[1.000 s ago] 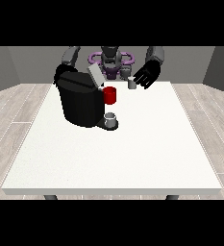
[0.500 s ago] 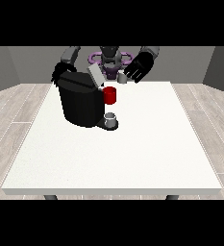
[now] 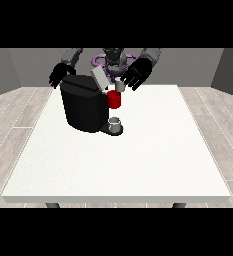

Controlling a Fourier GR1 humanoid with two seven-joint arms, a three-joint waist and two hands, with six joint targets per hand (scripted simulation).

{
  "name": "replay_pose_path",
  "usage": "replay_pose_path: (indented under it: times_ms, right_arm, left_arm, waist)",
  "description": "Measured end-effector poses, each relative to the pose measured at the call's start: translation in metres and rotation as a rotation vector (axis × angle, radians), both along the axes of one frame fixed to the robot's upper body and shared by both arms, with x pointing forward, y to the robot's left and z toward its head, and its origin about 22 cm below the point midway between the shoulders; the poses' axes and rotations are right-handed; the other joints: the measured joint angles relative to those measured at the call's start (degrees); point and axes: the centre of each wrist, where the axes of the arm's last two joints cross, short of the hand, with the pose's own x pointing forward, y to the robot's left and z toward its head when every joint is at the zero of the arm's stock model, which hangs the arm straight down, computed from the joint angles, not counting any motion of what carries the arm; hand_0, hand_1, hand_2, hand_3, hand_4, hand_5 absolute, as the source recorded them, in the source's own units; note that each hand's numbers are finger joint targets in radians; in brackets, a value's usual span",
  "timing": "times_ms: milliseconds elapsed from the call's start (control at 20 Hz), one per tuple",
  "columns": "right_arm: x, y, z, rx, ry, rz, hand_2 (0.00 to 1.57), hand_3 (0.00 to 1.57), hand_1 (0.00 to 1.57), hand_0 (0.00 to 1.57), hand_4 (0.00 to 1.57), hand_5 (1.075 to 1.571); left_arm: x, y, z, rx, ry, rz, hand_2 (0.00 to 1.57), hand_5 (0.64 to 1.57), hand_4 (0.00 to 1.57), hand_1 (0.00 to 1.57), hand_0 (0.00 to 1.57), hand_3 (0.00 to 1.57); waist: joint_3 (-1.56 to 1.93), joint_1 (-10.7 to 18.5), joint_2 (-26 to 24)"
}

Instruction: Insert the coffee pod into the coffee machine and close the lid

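The black coffee machine (image 3: 84,106) stands on the white table, left of middle, with its grey lid (image 3: 99,78) tilted up and open. A red part (image 3: 114,99) juts from its front above a small grey cup (image 3: 115,122) on the drip tray. The hand at the view's right (image 3: 137,74) hovers just right of the open lid. It pinches the small grey coffee pod (image 3: 120,85) at its lower left edge, above the red part. The hand at the view's left (image 3: 58,76) hangs behind the machine's back left corner, fingers relaxed and holding nothing.
The white table (image 3: 153,150) stretches wide towards the camera and to the right of the machine. The robot's torso (image 3: 113,57) stands behind the far edge.
The hand at the view's right has carried the pod leftwards and a little down, from beside the machine to just above its open top. The other hand has barely moved.
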Motion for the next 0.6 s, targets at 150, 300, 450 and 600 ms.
replay_pose_path:
  times_ms: [150,300,450,600]
  right_arm:
    - [0.0,0.001,0.002,-0.003,-0.008,0.002,0.0,0.0,0.0,0.0,0.53,1.571]
    - [0.003,0.001,0.006,0.002,-0.023,-0.022,0.0,0.0,0.0,0.0,0.48,1.571]
    - [0.002,-0.005,-0.001,0.01,-0.013,-0.041,0.0,0.0,0.0,0.0,0.51,1.571]
    - [0.001,-0.009,-0.003,0.014,-0.015,-0.05,0.0,0.0,0.0,0.0,0.52,1.571]
  left_arm:
    - [0.002,-0.005,0.006,0.0,-0.002,0.0,1.31,1.571,0.5,1.28,1.28,1.22]
    - [0.003,-0.008,0.013,0.005,-0.001,-0.009,1.33,1.571,0.51,1.32,1.32,1.23]
    - [0.004,-0.019,0.006,0.014,0.006,-0.023,1.3,1.571,0.51,1.26,1.26,1.21]
    - [0.005,-0.026,0.003,0.023,0.005,-0.037,1.25,1.571,0.5,1.18,1.18,1.18]
  waist:
    - [-0.01,-0.4,0.68]
    - [0.0,0.05,1.33]
    - [0.0,0.57,1.32]
    - [0.01,0.76,1.53]
